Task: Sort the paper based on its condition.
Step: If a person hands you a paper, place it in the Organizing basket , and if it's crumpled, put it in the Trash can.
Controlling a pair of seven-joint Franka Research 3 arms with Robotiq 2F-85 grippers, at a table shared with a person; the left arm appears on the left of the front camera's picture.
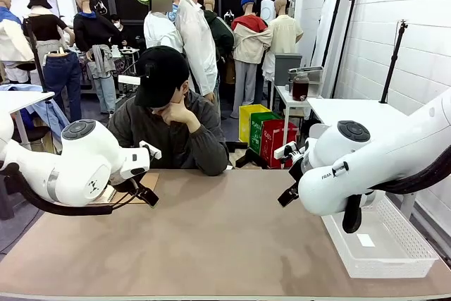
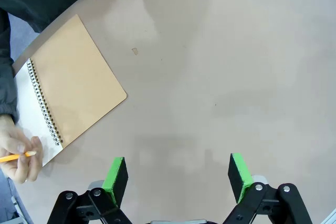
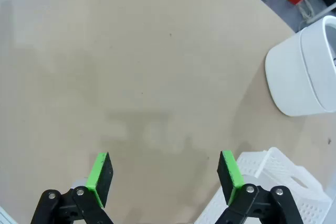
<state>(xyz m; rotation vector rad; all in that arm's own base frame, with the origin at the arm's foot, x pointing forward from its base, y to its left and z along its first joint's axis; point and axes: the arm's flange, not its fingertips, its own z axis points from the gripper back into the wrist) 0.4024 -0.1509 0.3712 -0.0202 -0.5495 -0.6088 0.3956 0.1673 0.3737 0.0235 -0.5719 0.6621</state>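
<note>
**A:** What does the front camera give you?

**B:** A person (image 1: 173, 128) sits at the far edge of the brown surface (image 1: 211, 244). A white basket (image 1: 384, 271) stands on the right arm's side, with a small white tag (image 1: 366, 240) lying in it.

**A:** And the left wrist?

**B:** The left hand (image 2: 177, 169) hangs over bare surface, jaws wide apart, with nothing between them. Well ahead of it and off to its left lies a notebook (image 2: 79, 82), brown cover up. The paper (image 2: 31, 114) shows as a white sheet just past the spiral. The person's hand (image 2: 21, 158) rests at its near end, holding a pencil (image 2: 16, 156). That sheet is bound in.

**A:** The right wrist?

**B:** The right hand (image 3: 164, 169) is spread just as wide and grips nothing, with bare surface ahead of it. A corner of the basket sits just beside its right finger.
</note>
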